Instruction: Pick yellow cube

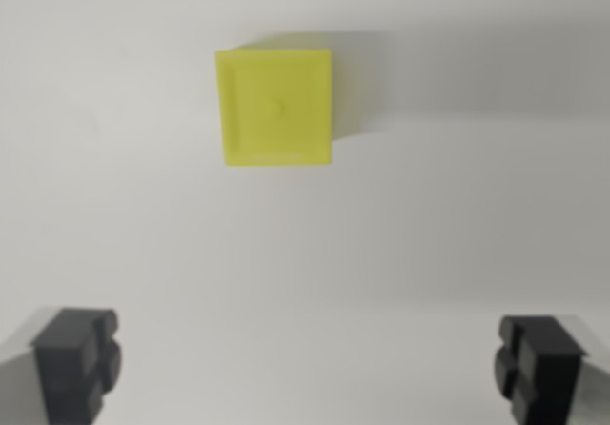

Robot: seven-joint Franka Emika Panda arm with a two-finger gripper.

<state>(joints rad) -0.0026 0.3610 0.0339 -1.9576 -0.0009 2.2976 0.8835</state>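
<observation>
A yellow cube (276,107) rests on a plain white surface in the upper middle of the wrist view, slightly blurred, its top face toward the camera. My gripper (307,368) hangs above the surface and is open wide. Its two black fingertips (76,358) show at the bottom left and bottom right corners. Nothing is between them. The cube lies well beyond the fingertips toward the top of the view, a little left of the midline between them.
The white surface (305,253) fills the whole view. A soft shadow (381,72) stretches from the cube toward the wrist view's right.
</observation>
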